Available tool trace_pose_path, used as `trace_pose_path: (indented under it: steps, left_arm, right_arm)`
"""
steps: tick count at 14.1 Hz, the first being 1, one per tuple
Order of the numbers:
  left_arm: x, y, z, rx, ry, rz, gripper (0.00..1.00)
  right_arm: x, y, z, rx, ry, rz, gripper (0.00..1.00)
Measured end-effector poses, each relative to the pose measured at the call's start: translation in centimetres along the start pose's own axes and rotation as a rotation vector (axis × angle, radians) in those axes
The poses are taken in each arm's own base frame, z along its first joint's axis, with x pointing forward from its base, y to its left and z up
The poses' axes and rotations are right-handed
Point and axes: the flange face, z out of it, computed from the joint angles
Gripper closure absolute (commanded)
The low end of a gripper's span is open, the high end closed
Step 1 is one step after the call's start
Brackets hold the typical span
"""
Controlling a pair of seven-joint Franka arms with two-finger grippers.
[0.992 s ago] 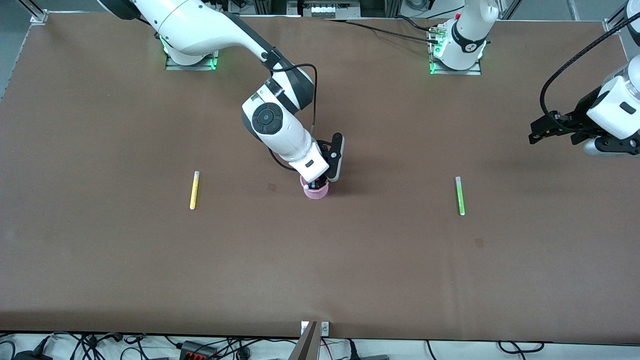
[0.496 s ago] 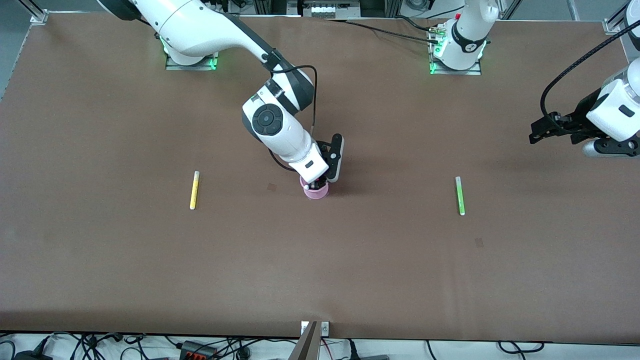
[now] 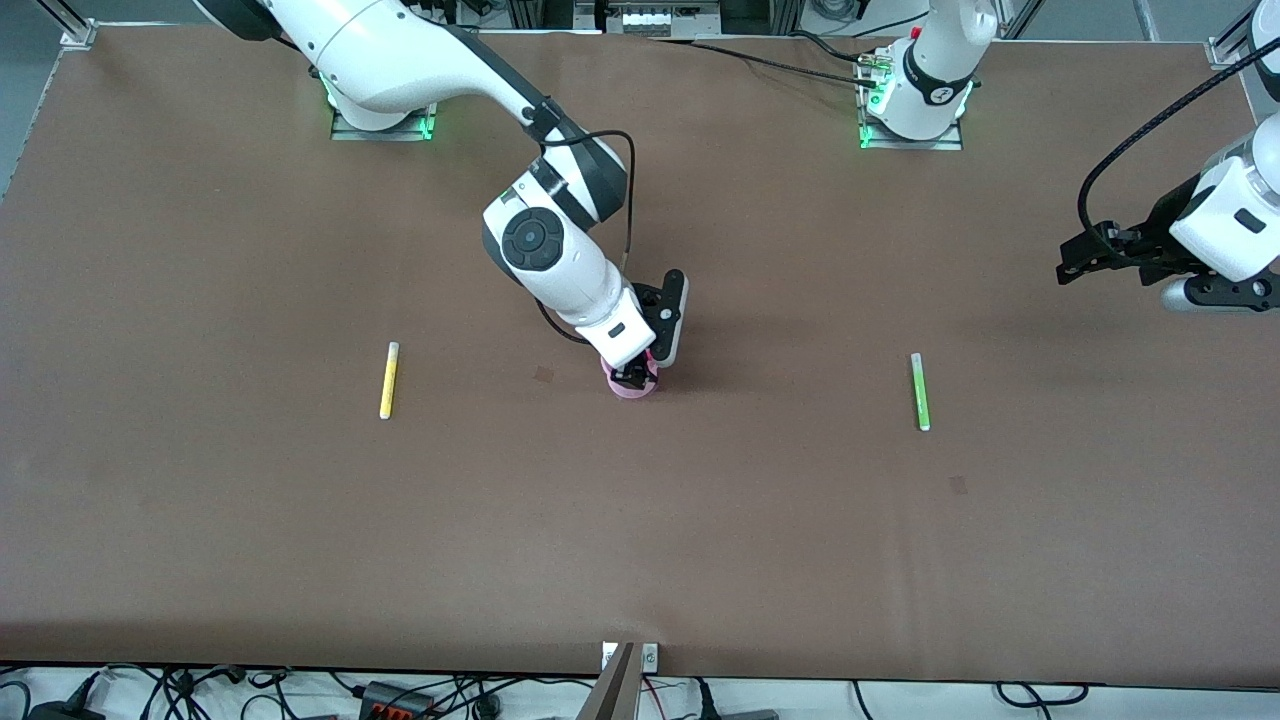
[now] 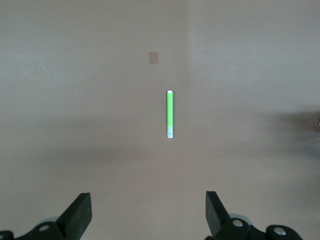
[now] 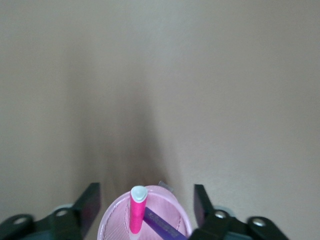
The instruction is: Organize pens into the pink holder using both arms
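Observation:
The pink holder (image 3: 631,387) stands mid-table under my right gripper (image 3: 634,377). In the right wrist view the holder (image 5: 170,210) holds a magenta pen (image 5: 137,212) standing upright and a purple pen (image 5: 162,227) leaning inside it. My right gripper (image 5: 146,205) is open, its fingers on either side of the holder's rim, touching neither pen. A yellow pen (image 3: 388,380) lies toward the right arm's end. A green pen (image 3: 919,391) lies toward the left arm's end and shows in the left wrist view (image 4: 170,114). My left gripper (image 3: 1085,260) is open and empty, up over the table's end.
Two small dark marks are on the brown table, one (image 3: 543,374) beside the holder and one (image 3: 958,485) nearer the front camera than the green pen. A metal bracket (image 3: 625,660) sits at the table's near edge.
My right gripper has opened over the holder, covering more of it. The left arm has barely moved in view.

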Motion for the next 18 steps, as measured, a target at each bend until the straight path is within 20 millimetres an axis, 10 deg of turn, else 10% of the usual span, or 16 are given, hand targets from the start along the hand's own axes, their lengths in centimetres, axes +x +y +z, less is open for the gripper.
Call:
trace_pose_path:
  steps: [5,18]
  left_arm:
    - [0.0,0.0,-0.1,0.0,0.001,0.0,0.0]
    - [0.0,0.0,-0.7,0.0,0.014,0.008,0.0]
  right_arm:
    - [1.1,-0.1,-7.7,-0.001,-0.061,0.199,0.0]
    - [-15.2,9.3,-21.3,0.029,-0.506,1.094,0.0]
